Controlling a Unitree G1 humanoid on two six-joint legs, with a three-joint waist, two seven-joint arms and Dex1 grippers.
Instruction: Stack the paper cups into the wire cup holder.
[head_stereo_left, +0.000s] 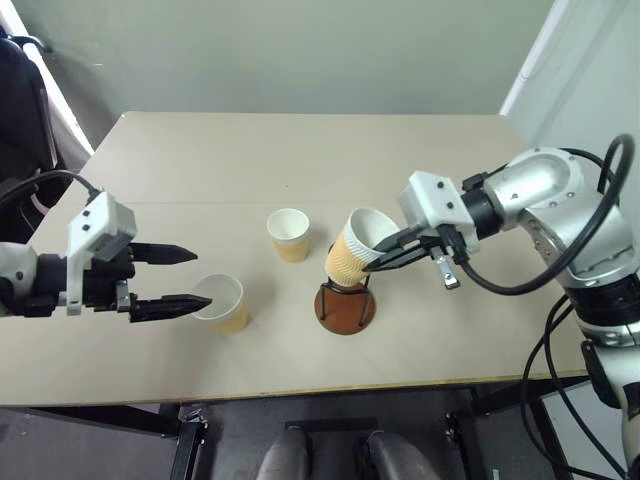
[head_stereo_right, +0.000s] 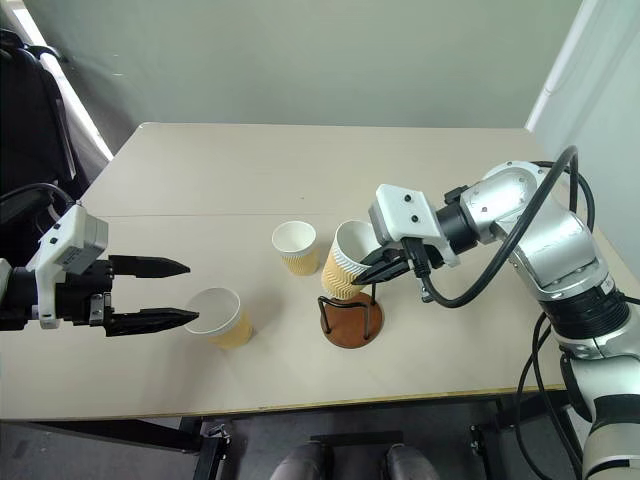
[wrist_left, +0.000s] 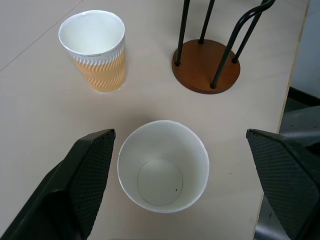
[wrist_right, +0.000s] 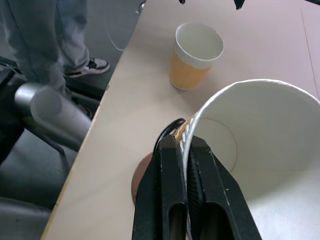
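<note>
**Crowded middle, open table behind**

The wire cup holder (head_stereo_left: 345, 305) is blocked from above by a tilted paper cup (head_stereo_left: 356, 250) pinched in the right gripper (head_stereo_left: 385, 252). Two upright cups (head_stereo_left: 288, 234) (head_stereo_left: 222, 302) stand just beside. The far table (head_stereo_left: 300, 150) lies bare.

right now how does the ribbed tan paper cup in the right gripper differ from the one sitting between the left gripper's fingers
The held ribbed tan paper cup is tilted and raised over the wire cup holder; the near ribbed tan paper cup stands upright on the table. The right gripper pinches the held cup's rim; the left gripper is open, not gripping the near cup. Both look identical.
</note>
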